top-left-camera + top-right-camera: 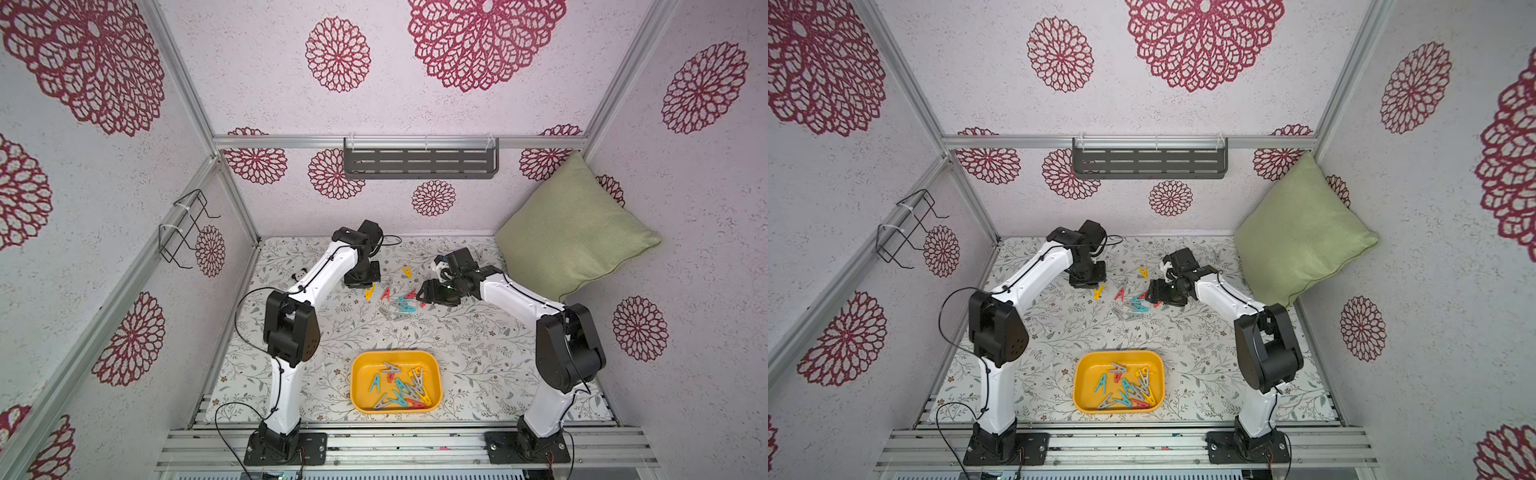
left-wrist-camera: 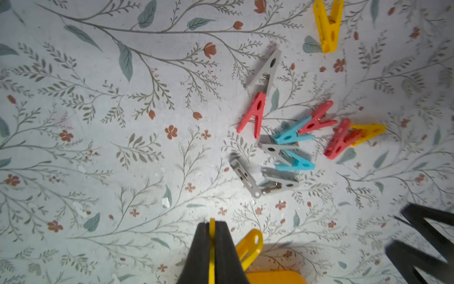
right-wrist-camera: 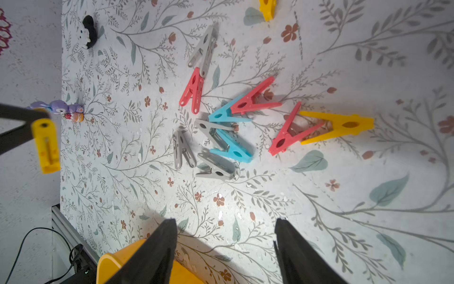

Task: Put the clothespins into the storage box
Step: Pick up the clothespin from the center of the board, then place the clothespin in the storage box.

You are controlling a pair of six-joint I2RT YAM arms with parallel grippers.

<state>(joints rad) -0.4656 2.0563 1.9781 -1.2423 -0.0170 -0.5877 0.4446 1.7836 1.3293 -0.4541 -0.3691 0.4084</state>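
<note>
My left gripper (image 2: 211, 222) is shut on a yellow clothespin (image 2: 248, 246), pinching one flat leg while the other leg sticks out to the side. The right wrist view shows that held pin (image 3: 46, 145) hanging from the black fingers. A loose pile of clothespins (image 1: 399, 305) in red, teal, grey and yellow lies mid-table, also in the left wrist view (image 2: 290, 147). My right gripper (image 3: 226, 221) hovers open beside the pile (image 3: 221, 127), holding nothing. The yellow storage box (image 1: 365, 365) sits near the front edge with several clothespins inside (image 1: 1129, 388).
A single yellow clothespin (image 1: 406, 272) lies behind the pile. A panda toy (image 3: 88, 32) and a bluish toy figure (image 3: 61, 109) stand near the left edge of the cloth. A green pillow (image 1: 573, 228) leans in the back right corner. A grey slotted shelf (image 1: 419, 160) hangs on the back wall.
</note>
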